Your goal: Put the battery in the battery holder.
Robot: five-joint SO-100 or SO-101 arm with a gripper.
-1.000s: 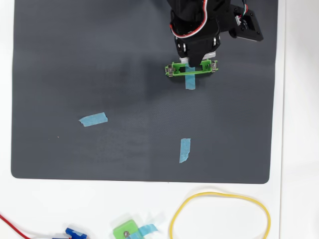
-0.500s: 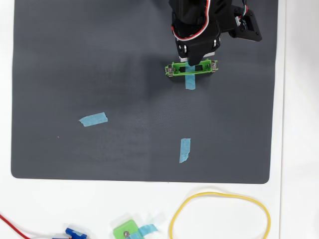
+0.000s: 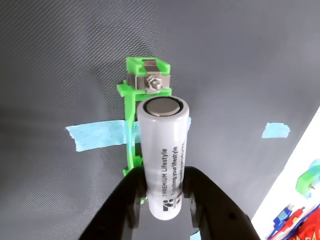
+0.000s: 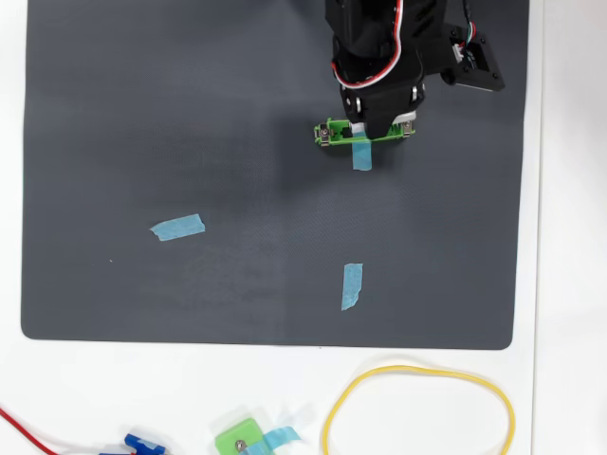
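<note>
In the wrist view my gripper (image 3: 165, 187) is shut on the white battery (image 3: 162, 155), which lies nearly level with its flat silver end toward the top of the picture and black print along its side. Right behind and below it lies the bright-green battery holder (image 3: 131, 107), taped to the dark mat by blue tape (image 3: 97, 136); a silver contact and nut show at its far end (image 3: 152, 82). In the overhead view the arm (image 4: 384, 57) hangs over the holder (image 4: 332, 133), whose left end sticks out; the battery's white ends show on either side of the fingers there.
A dark grey mat (image 4: 190, 142) covers the white table. Two more blue tape strips (image 4: 177, 227) (image 4: 352, 285) lie on it. Off the mat's front edge are a yellow rubber band (image 4: 417, 412), a small squarish green piece with a screw (image 4: 239, 442), and red wire (image 4: 24, 431).
</note>
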